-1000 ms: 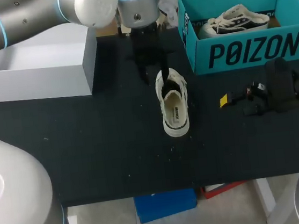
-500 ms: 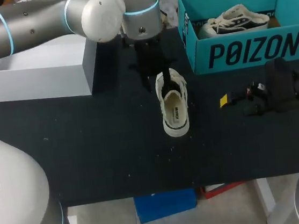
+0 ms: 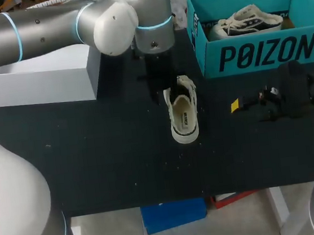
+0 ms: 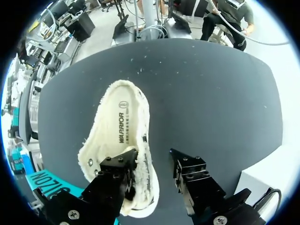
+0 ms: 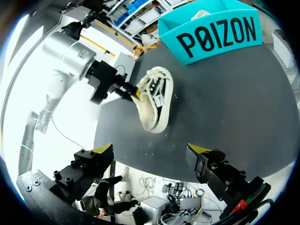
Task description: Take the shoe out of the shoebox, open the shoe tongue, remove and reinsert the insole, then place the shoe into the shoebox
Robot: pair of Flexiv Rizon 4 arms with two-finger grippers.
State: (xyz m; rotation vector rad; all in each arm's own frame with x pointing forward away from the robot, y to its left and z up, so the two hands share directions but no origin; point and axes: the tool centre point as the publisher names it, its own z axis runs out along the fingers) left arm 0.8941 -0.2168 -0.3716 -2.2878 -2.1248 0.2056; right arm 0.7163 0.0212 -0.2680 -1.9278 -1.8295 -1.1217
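Cream canvas, the shoe lies near the middle of our black table, outside the teal shoebox, where a second shoe rests. Our left gripper is partly open, with one finger over the shoe's laced end and the other beside it. Our right gripper hangs released, well apart from the shoe.

You are seeing bare table lying nearside of the shoe, shoebox walling far right, grey box blocking far left.
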